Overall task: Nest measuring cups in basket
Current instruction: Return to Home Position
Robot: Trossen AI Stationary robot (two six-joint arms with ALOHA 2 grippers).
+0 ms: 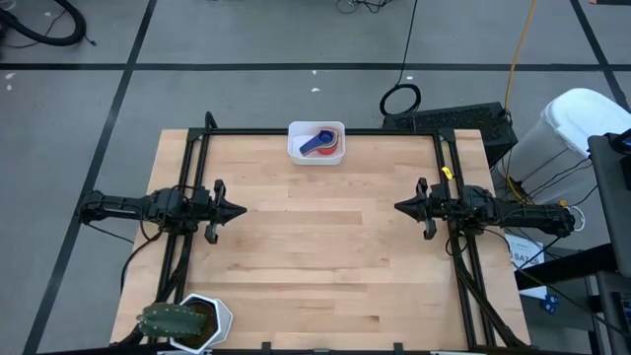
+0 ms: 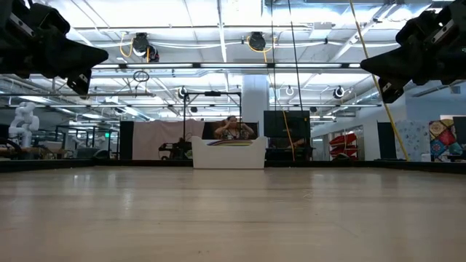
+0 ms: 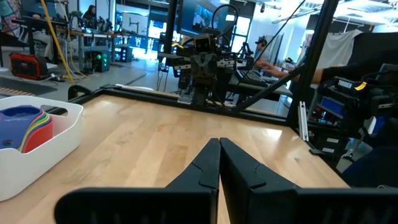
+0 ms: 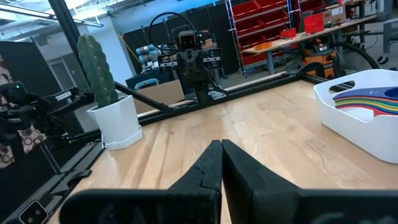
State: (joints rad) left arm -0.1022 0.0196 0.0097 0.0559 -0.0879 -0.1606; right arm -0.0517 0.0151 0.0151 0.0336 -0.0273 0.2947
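Basket (image 1: 299, 150) sits at the far edge of the table (image 1: 315, 256), centre. Measuring cups (image 1: 321, 139) are nested inside it as one stack: dark blue cup on top, red rim showing beneath, coloured handles fanned out in the wrist views.

Left gripper (image 1: 241, 209) is raised over the left side of the table, mid-depth, tips pointing toward centre. Jaws pressed together, holding nothing.

Right gripper (image 1: 398, 207) mirrors it over the right side, jaws likewise closed and empty. Both are well apart from the basket.

Cactus in white hexagonal pot (image 1: 202, 320) stands at the near left corner.
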